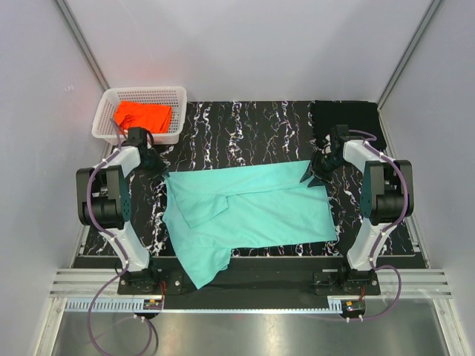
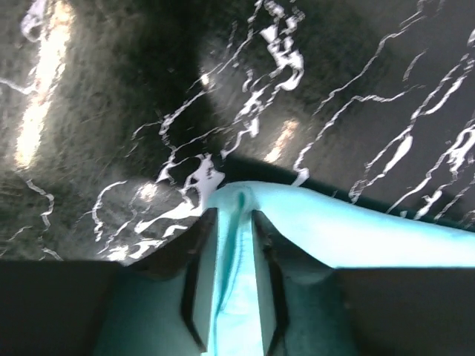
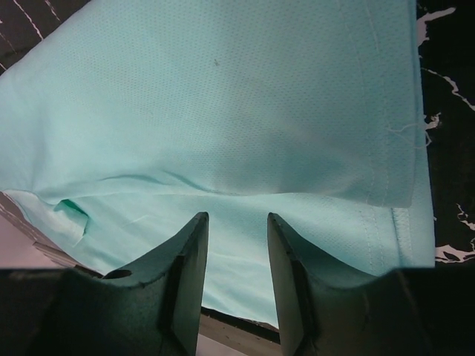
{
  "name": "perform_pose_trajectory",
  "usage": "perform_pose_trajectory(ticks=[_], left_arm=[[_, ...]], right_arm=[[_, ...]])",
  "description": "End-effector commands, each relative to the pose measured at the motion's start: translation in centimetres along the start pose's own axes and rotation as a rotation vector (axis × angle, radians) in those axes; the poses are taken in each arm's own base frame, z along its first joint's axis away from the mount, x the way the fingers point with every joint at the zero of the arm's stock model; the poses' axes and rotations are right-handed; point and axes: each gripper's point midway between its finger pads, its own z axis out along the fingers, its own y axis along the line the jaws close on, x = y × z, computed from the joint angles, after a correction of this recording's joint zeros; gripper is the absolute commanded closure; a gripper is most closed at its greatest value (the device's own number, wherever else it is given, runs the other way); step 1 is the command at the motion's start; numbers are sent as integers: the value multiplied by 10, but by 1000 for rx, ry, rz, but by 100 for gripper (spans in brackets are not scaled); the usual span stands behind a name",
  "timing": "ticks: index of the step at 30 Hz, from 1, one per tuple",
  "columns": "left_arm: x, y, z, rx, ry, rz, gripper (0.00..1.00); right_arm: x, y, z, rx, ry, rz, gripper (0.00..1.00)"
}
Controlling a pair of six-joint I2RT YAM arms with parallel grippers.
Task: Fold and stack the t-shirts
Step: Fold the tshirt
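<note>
The black, white-veined tabletop carries everything. The mint-teal short-sleeved cloth t-shirt lies across its middle and takes up most of its width. One layer is folded over along the middle. A loose flap at the shirt's near left hangs past the near edge of the tabletop.

Beyond the teal shirt's far left corner stands the white plastic lattice basket. The bright orange cloth t-shirt sits crumpled inside it. Beyond the teal shirt's far right corner, the black cloth t-shirt lies flat on the tabletop. It is apart from the teal shirt, and its folds are hard to make out against the dark surface.

The left end effector is at the teal shirt's far left corner. A raised ridge of teal cloth stands between its fingers, which are only narrowly apart. Whether they clamp the ridge or merely flank it cannot be told.

The right end effector is over the teal shirt's far right corner. Its fingers stand clearly apart, with the cloth showing through the gap beyond them and nothing pinched between them.
</note>
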Motion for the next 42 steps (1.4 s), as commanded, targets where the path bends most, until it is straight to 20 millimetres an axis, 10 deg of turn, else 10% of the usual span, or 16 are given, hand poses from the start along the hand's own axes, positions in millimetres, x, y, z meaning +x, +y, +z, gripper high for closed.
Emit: perform_pose_trajectory(ticks=[1, 8, 14, 23, 42], left_arm=[[-11, 1, -26, -13, -80, 5, 59], [2, -23, -67, 81, -120, 34, 55], [48, -53, -52, 154, -1, 88, 58], [62, -33, -55, 114, -10, 121, 51], [2, -7, -23, 48, -20, 89, 58]], right_arm=[[-16, 7, -17, 13, -74, -42, 55], [-31, 6, -20, 50, -106, -53, 53], [-42, 13, -22, 48, -116, -55, 52], [-24, -1, -21, 82, -94, -46, 50], [-43, -28, -36, 94, -141, 17, 52]])
